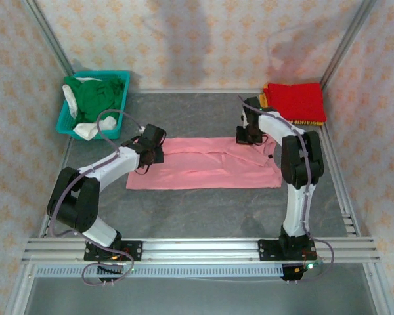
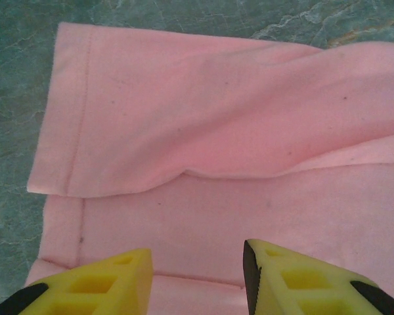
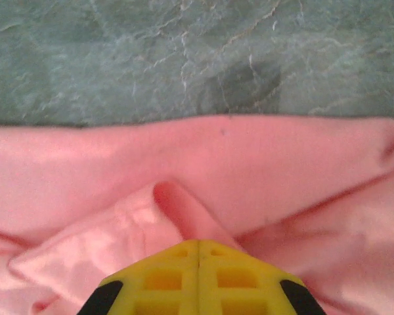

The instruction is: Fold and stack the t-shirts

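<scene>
A light pink t-shirt [image 1: 203, 165] lies folded into a long band across the middle of the table. My left gripper [image 1: 155, 152] is over its left end. In the left wrist view this gripper [image 2: 197, 262] stands open, its yellow fingers [image 2: 105, 279] apart above flat pink cloth [image 2: 203, 131] with a hemmed edge at the left. My right gripper [image 1: 250, 136] is at the shirt's far edge, right of the middle. In the right wrist view it [image 3: 198, 244] is shut on a raised pinch of the pink t-shirt [image 3: 177, 207].
A teal basket [image 1: 121, 77] at the back left holds a dark green shirt [image 1: 95, 95] and white cloth [image 1: 85, 130]. A folded red t-shirt [image 1: 295, 100] lies on an orange-yellow one [image 1: 310, 122] at the back right. Bare grey tabletop [image 1: 203, 210] lies in front of the pink shirt.
</scene>
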You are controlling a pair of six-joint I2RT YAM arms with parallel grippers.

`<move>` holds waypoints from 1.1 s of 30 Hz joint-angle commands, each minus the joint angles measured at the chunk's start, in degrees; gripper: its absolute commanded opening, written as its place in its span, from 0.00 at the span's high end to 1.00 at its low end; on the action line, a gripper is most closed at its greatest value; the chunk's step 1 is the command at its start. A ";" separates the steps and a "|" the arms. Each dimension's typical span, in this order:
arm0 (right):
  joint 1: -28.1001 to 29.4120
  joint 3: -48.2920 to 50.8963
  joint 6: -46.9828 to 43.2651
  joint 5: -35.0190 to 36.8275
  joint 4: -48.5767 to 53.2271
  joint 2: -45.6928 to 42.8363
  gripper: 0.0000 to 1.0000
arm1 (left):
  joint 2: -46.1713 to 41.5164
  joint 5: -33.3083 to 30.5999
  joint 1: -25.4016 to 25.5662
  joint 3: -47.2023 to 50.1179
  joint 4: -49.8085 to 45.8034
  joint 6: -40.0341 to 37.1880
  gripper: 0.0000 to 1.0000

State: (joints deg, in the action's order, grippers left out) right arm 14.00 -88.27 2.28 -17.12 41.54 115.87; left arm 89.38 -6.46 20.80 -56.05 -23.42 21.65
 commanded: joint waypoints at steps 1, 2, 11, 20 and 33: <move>2.51 3.22 1.50 2.26 -0.58 -7.05 1.00 | 0.35 -3.18 0.03 -0.14 -1.15 1.37 0.59; 3.28 4.60 1.74 3.01 -1.08 -8.32 1.00 | 0.48 -3.50 0.03 -0.08 -1.06 1.42 0.59; 10.49 14.87 6.45 9.74 -2.31 -14.98 1.00 | 3.03 -4.35 0.08 -0.82 -0.89 1.20 0.59; 7.60 15.09 6.99 8.82 -9.30 -14.79 0.76 | 1.27 -1.25 2.39 -0.75 2.06 -1.59 0.58; -3.23 0.57 1.55 -5.11 -8.02 1.16 0.54 | -17.04 10.79 7.15 13.68 20.55 -6.78 0.38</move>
State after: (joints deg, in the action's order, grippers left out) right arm 11.11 -85.34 6.26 -18.33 31.88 114.67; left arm 73.14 2.66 27.77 -44.07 -7.31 16.36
